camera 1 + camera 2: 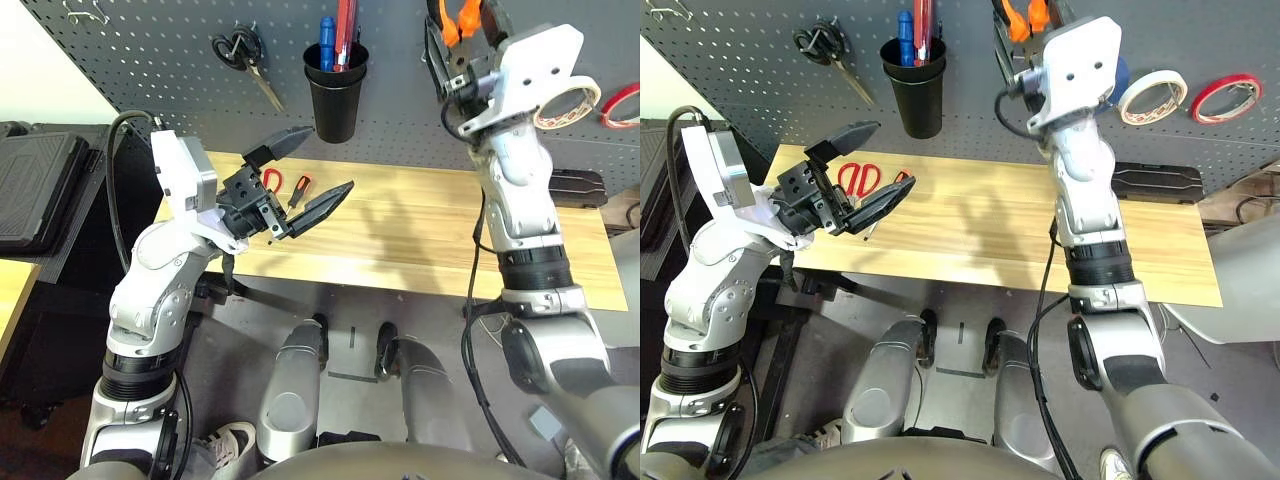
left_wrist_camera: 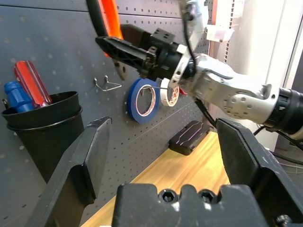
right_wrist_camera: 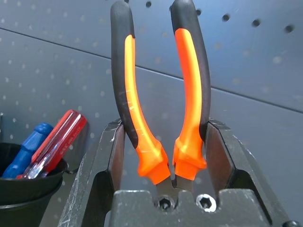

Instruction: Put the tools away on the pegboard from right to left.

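My right gripper [image 3: 165,127] is raised against the dark grey pegboard [image 1: 150,60] and is shut on the orange-and-black pliers [image 3: 189,94], whose handles point up along the board [image 1: 462,20]. A cream-white tape roll [image 1: 565,100] hangs on the board just right of that gripper. On the left part of the table lie the red-handled scissors [image 1: 860,177] and the orange-and-black screwdriver [image 1: 298,188]. My left gripper [image 1: 330,160] hovers above them, open and holding nothing.
A black cup [image 1: 335,90] with blue and red handles in it hangs mid-board. Black-handled scissors [image 1: 240,50] hang to its left. Blue tape [image 2: 144,99] and red tape [image 1: 622,103] also hang there. A bare wire hook [image 2: 106,85] sits between cup and blue tape. A black case [image 1: 575,187] lies at the table's back right.
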You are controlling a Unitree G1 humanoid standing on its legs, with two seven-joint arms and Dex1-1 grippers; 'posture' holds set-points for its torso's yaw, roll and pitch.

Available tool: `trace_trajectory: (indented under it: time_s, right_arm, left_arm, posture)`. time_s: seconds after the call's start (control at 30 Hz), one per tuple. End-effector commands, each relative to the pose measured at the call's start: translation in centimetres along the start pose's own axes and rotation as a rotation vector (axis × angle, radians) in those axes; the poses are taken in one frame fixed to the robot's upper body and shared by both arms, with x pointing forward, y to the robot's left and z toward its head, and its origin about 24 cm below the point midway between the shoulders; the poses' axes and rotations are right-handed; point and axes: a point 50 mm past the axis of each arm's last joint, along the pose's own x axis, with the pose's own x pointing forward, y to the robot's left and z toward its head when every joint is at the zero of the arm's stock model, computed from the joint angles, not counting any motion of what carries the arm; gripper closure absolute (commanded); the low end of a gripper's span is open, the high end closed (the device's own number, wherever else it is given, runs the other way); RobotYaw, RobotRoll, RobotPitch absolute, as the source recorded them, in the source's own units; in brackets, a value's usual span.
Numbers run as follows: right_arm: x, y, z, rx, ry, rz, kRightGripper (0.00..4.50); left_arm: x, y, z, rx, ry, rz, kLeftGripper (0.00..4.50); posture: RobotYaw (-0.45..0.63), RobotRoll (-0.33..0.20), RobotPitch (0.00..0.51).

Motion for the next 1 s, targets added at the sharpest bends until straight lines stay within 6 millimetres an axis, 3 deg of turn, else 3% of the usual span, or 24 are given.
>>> trace_trajectory:
  time_s: [0.03, 0.4, 0.97, 1.0]
  right_arm:
    - [0.9, -0.7, 0.2, 0.038, -0.034, -0.054, 1.82]
    - [3.2, -0.4, -0.7, 0.101, -0.021, -0.098, 1.82]
    - [1.9, 0.5, -2.7, 0.069, 0.051, -0.109, 1.82]
    - [1.7, 0.6, -2.5, 0.055, 0.035, -0.1, 1.08]
  left_arm:
    - [0.0, -0.1, -0.3, 0.001, 0.015, -0.006, 0.0]
    - [-0.2, -0.1, -0.4, 0.012, 0.027, 0.004, 0.0]
    - [-0.5, -0.1, -0.6, 0.014, 0.043, 0.007, 0.0]
    - [-0.5, -0.1, -0.6, 0.014, 0.043, 0.005, 0.0]
  posture:
    - [0.32, 0.0, 0.225]
    - [0.34, 0.0, 0.228]
    - [0.34, 0.0, 0.234]
    - [0.34, 0.0, 0.235]
